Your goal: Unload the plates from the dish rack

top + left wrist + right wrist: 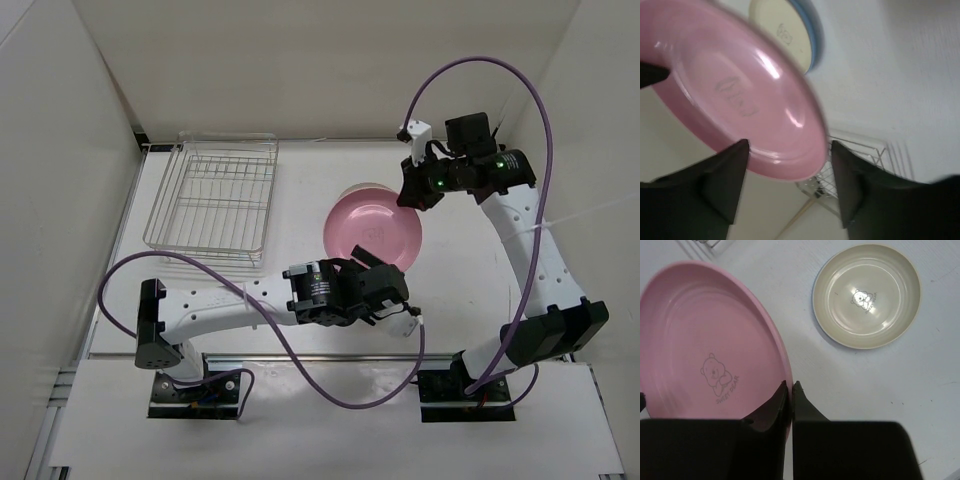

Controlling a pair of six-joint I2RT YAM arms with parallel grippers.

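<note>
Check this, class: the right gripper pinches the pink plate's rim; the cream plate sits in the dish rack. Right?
No: the cream plate sits outside the dish rack, on the blue plate, per the left wrist view. The right gripper pinches the pink plate by its rim.

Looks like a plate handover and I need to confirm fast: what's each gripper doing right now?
Left gripper: open, gripping nothing.
Right gripper: shut on the pink plate.

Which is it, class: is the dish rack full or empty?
Empty. From above, the dish rack shows only bare wires; the pink plate is outside it, and the cream plate lies on the table.
</note>
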